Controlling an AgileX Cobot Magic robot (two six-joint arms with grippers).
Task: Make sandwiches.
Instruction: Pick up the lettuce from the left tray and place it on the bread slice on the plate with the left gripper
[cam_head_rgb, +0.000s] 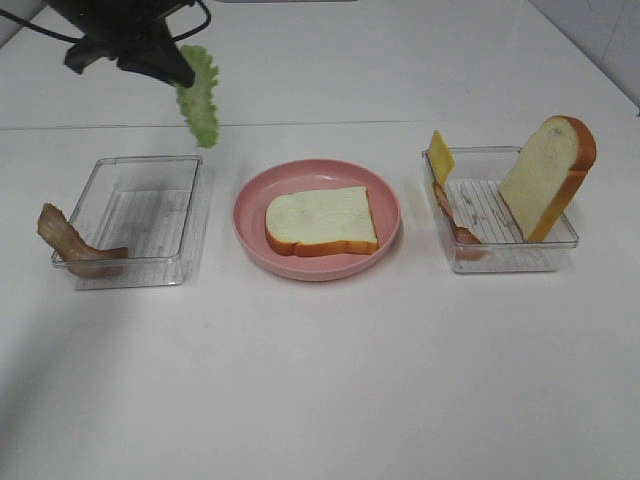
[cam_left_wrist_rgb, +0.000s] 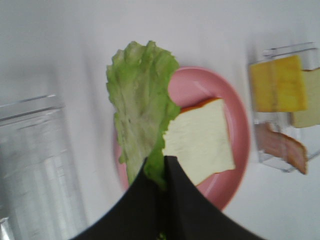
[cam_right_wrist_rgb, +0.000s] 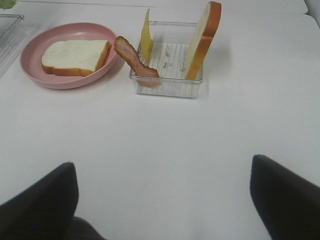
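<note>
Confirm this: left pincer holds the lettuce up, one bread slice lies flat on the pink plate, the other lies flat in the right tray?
Not flat: the other bread slice stands tilted on edge in the right tray, as the exterior high view shows. The rest holds.

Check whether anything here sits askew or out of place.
Yes. A reddish-brown bacon strip hangs over the rim of the left clear plastic tray, partly outside. In the right clear tray, another bacon strip droops over the wall, and the white bread slice and yellow cheese slice lean on edge. Nothing spilled or damaged.
</note>
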